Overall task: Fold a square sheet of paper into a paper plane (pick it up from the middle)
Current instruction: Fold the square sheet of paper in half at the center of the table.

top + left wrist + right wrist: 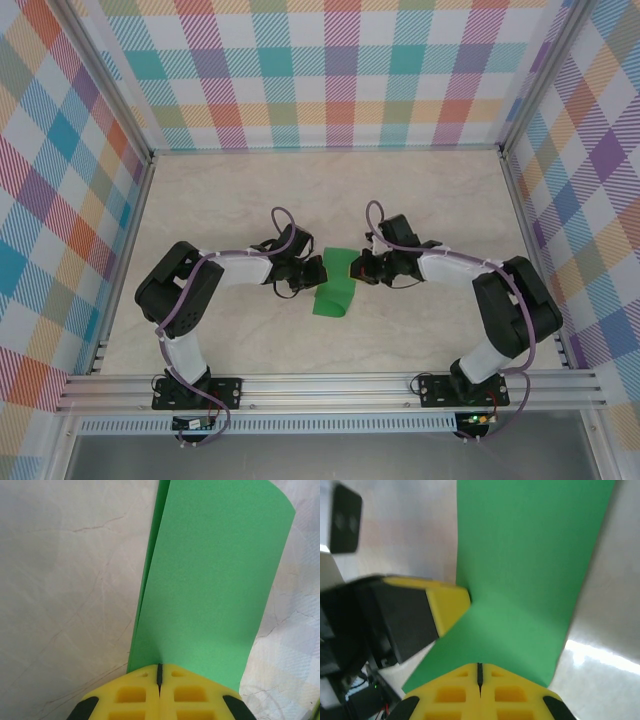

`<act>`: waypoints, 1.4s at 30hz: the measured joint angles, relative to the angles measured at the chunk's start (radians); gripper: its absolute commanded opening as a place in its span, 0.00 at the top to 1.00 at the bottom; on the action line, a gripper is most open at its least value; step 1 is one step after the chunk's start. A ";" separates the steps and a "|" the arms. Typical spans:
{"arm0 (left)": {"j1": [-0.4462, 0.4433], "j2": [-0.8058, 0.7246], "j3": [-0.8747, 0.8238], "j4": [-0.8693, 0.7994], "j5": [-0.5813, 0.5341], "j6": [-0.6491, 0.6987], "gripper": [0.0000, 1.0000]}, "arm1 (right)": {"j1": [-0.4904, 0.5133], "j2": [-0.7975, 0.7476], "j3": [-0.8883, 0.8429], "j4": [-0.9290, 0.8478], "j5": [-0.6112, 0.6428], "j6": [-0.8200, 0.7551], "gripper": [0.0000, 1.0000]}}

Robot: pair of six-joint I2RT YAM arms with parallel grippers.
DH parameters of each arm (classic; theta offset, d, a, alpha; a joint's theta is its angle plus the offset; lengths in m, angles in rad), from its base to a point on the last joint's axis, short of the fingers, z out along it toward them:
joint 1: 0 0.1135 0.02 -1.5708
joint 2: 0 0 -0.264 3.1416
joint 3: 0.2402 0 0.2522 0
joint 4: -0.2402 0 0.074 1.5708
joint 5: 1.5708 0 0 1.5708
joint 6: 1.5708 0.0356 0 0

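The square sheet of paper (333, 290) is found at the middle of the table (230, 200), between the 2 grippers, and 2 layers of it are seen along its left edge in the left wrist view. Its left side is grasped by the left gripper (159, 672), whose yellow fingers are pressed together on it. Its right side is pinched in the same way by the right gripper (479, 670), with both pairs of fingers clenched on the green paper.

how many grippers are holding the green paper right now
2. The left gripper is shut on the left side of the square sheet of paper; the right gripper is shut on its right side, mid-table.
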 measured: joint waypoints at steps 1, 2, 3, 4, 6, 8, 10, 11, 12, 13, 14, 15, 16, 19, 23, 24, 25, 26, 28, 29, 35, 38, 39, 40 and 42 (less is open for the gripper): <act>0.000 0.000 0.000 0.000 0.000 0.000 1.00 | 0.011 0.006 -0.001 0.004 -0.007 0.008 1.00; 0.000 0.000 0.000 -0.001 0.000 0.000 1.00 | 0.023 0.014 -0.001 0.018 -0.014 0.016 1.00; 0.000 0.000 0.000 -0.001 0.000 0.000 1.00 | 0.032 0.023 -0.001 0.031 -0.020 0.023 1.00; -0.003 0.000 0.001 -0.002 -0.001 0.000 1.00 | 0.042 0.037 0.000 0.041 -0.026 0.027 1.00; -0.005 0.000 0.001 -0.002 -0.006 -0.002 1.00 | 0.056 0.070 0.000 0.058 -0.034 0.031 1.00; -0.005 0.000 0.001 -0.002 -0.007 -0.004 1.00 | 0.064 0.102 0.000 0.062 -0.040 0.034 1.00; -0.006 0.000 0.001 -0.002 -0.007 -0.007 1.00 | 0.069 0.122 0.000 0.062 -0.048 0.033 1.00; -0.006 0.000 0.001 -0.002 -0.008 -0.009 1.00 | 0.070 0.130 0.000 0.061 -0.050 0.032 1.00; -0.006 0.000 0.001 -0.002 -0.009 -0.011 1.00 | 0.070 0.135 0.000 0.061 -0.052 0.032 1.00; -0.007 0.000 0.001 -0.002 -0.010 -0.013 1.00 | 0.070 0.137 0.000 0.058 -0.054 0.029 1.00; -0.008 0.000 0.001 -0.002 -0.012 -0.015 1.00 | 0.070 0.137 0.000 0.054 -0.056 0.027 1.00; -0.009 0.000 0.001 -0.002 -0.014 -0.016 1.00 | 0.070 0.137 0.000 0.052 -0.057 0.024 1.00; -0.010 0.000 0.001 -0.002 -0.014 -0.016 1.00 | 0.070 0.137 0.000 0.050 -0.058 0.021 1.00; -0.010 0.000 0.001 -0.002 -0.015 -0.019 1.00 | 0.070 0.136 -0.013 0.045 -0.059 0.004 1.00; -0.010 0.000 0.001 -0.002 -0.016 -0.019 1.00 | 0.069 0.130 -0.049 0.047 -0.063 -0.022 1.00; -0.011 0.000 0.001 -0.002 -0.018 -0.019 1.00 | 0.069 0.124 -0.054 0.042 -0.063 -0.029 1.00; -0.011 0.000 0.001 -0.002 -0.020 -0.019 1.00 | 0.069 0.117 -0.063 0.039 -0.063 -0.033 1.00; -0.011 0.000 0.001 -0.002 -0.020 -0.019 1.00 | 0.069 0.113 -0.069 0.040 -0.063 -0.037 1.00; -0.011 0.000 0.001 -0.002 -0.021 -0.019 1.00 | 0.069 0.097 -0.088 0.040 -0.063 -0.050 1.00; -0.011 0.000 0.001 -0.002 -0.021 -0.019 1.00 | 0.069 0.088 -0.097 0.039 -0.062 -0.055 1.00; -0.011 0.000 0.001 -0.002 -0.021 -0.019 1.00 | 0.069 0.011 -0.136 -0.035 -0.055 -0.093 1.00; -0.011 0.000 0.001 -0.002 -0.021 -0.019 1.00 | 0.069 -0.035 -0.121 -0.068 -0.054 -0.100 1.00; -0.011 0.000 0.001 -0.002 -0.021 -0.019 1.00 | 0.069 -0.046 -0.109 -0.073 -0.054 -0.100 1.00; -0.011 0.000 0.001 -0.002 -0.021 -0.019 1.00 | 0.069 -0.054 -0.088 -0.075 -0.054 -0.100 1.00; -0.011 0.000 0.001 -0.002 -0.021 -0.019 1.00 | 0.071 -0.054 -0.046 -0.071 -0.054 -0.101 1.00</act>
